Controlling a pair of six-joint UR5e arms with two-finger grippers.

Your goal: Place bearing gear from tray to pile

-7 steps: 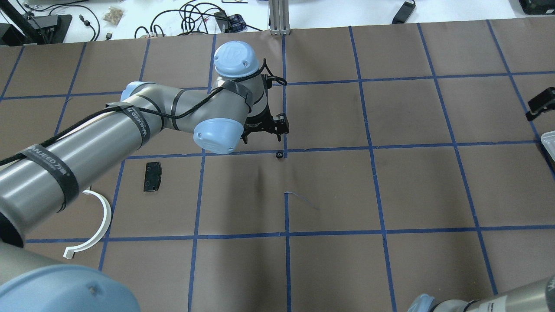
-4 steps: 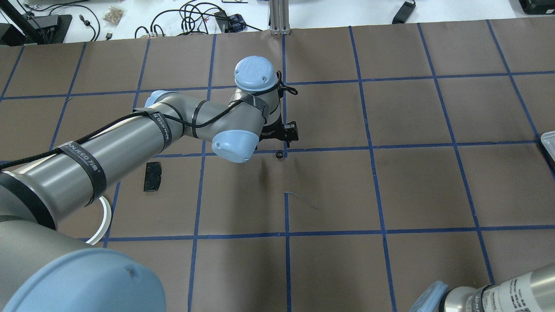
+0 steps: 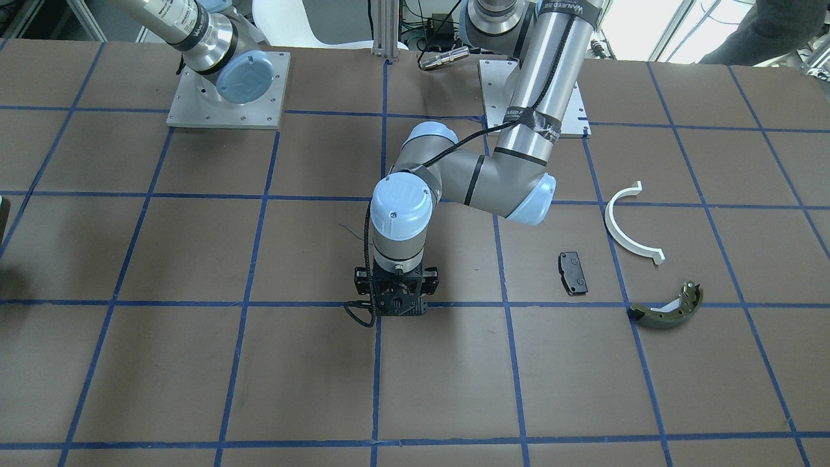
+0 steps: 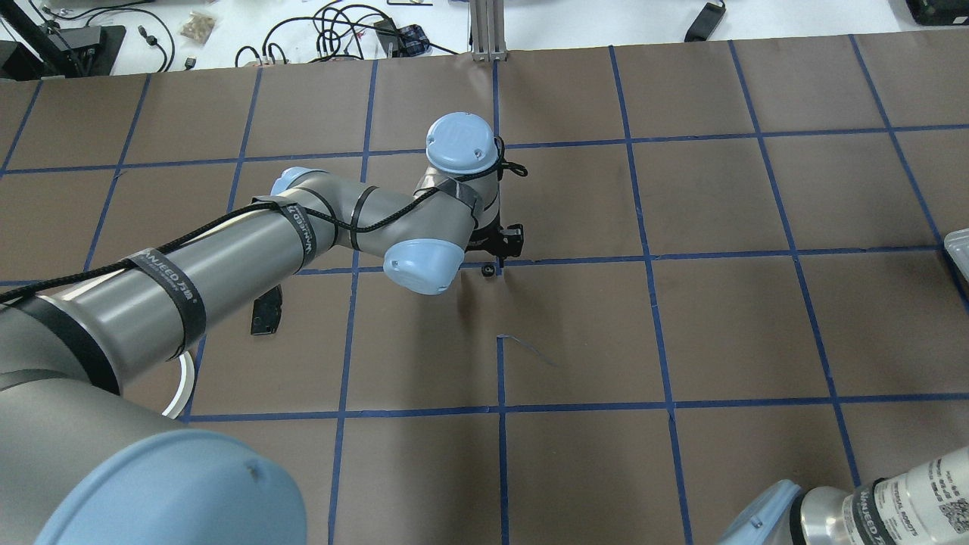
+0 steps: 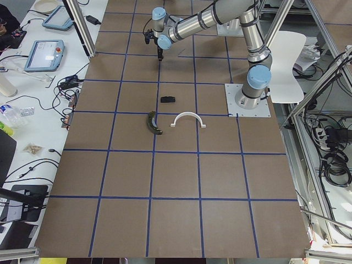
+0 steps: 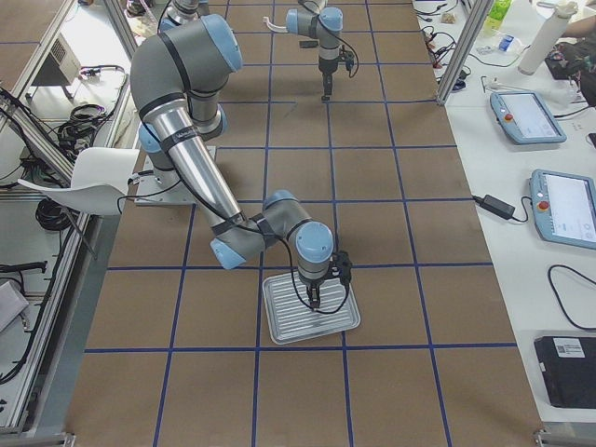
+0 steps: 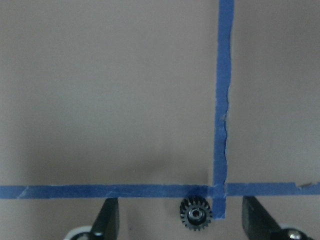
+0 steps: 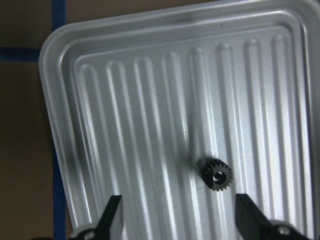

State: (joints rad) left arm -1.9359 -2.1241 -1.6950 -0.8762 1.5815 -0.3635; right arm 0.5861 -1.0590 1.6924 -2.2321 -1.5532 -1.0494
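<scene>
Change: in the overhead view the left gripper (image 7: 180, 220) has travelled right and lower since a second ago. It now stands just beside the small black toothed gear on the table (image 4: 488, 270), which has not shifted. The right gripper (image 8: 181, 220) has left that view's right edge.
Left fingers: the left fingers (image 7: 107, 219) are spread wide with nothing between the pads. They straddle the table gear from above without touching it.
Table gear: it lies flat, touching the corner of a blue tape crossing (image 7: 219, 189) and well apart from the pile. I judge the wide straddle to be a line-up for picking it up and carrying it the rest of the way.
Right fingers: the right fingers (image 8: 113, 218) are equally wide and empty. They hang over the second black toothed gear (image 8: 216, 175).
Second gear: it lies flat in a groove of the silver ribbed metal tray (image 8: 50, 65), still waiting to be taken out.
Why two arms: the tray is at the table's right end and the pile on the left. The middle of the table looks like a drop point each arm can reach.
Pile: a white plastic half-ring (image 3: 619, 227), a small black rectangular brake pad (image 3: 574, 273) and an olive-green curved brake shoe (image 3: 668, 311) lie loose, none touching another.
Count: two gears, one tray, three pile parts, two empty grippers.
Table: brown paper-covered table (image 4: 757, 341), gridded in blue tape.
</scene>
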